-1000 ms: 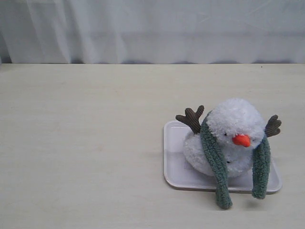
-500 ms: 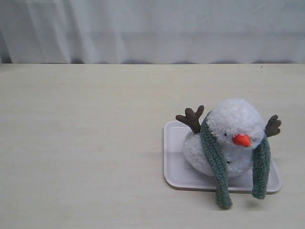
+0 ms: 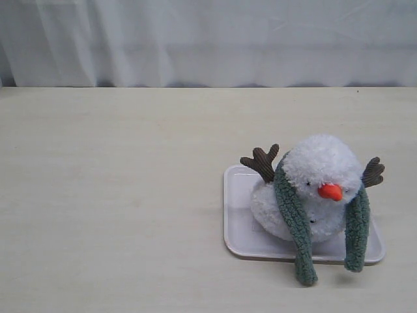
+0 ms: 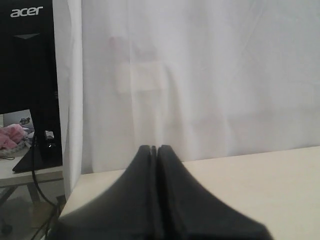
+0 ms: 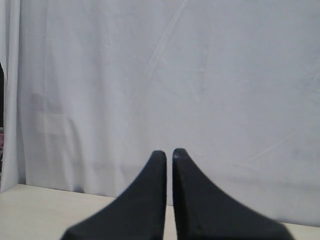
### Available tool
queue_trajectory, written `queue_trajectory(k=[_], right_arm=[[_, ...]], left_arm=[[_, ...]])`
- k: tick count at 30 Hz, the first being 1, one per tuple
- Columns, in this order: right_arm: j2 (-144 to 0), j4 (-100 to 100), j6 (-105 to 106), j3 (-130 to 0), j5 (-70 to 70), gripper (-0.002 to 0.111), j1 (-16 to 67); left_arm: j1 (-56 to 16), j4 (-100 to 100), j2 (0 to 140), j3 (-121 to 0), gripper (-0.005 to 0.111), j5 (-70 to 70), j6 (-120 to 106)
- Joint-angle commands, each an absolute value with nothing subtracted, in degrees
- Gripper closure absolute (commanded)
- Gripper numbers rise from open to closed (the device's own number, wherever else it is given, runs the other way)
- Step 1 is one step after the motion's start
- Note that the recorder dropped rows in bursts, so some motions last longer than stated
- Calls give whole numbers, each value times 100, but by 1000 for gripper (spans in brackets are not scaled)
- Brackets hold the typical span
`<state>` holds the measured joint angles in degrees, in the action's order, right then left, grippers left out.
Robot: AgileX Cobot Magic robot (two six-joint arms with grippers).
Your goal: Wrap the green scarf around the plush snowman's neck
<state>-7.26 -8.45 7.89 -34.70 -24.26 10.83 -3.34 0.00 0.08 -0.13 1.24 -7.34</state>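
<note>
The fluffy white plush snowman (image 3: pixel 322 171) sits on a white rectangular tray (image 3: pixel 237 222) near the pale table's (image 3: pixel 117 195) front right corner, the fuzzy dull-green fleece scarf (image 3: pixel 293 218) draped behind its head, both ends hanging past the tray's front edge, while the black left gripper (image 4: pixel 154 150) and black right gripper (image 5: pixel 169 155) are each closed, facing a white curtain (image 5: pixel 150 75).

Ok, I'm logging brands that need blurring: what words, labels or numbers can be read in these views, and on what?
"acer": on the black monitor, in the left wrist view.
No text can be read on the plush snowman, the green scarf or the tray.
</note>
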Motion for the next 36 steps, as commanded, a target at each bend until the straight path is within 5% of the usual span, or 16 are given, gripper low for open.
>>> queue_trajectory(k=[1,16,36], right_arm=[[-696,-856,771,-3452,-2387,104,1065],[-696,-856,771,-3452,-2387,104,1065],[-696,-856,771,-3452,-2387,104,1065]], left_arm=[[-330,-71,0,0,107,93,-939],[-330,-117,0,0,107,-1795,-705],[-330,-82,0,0,107,-1779,-726]])
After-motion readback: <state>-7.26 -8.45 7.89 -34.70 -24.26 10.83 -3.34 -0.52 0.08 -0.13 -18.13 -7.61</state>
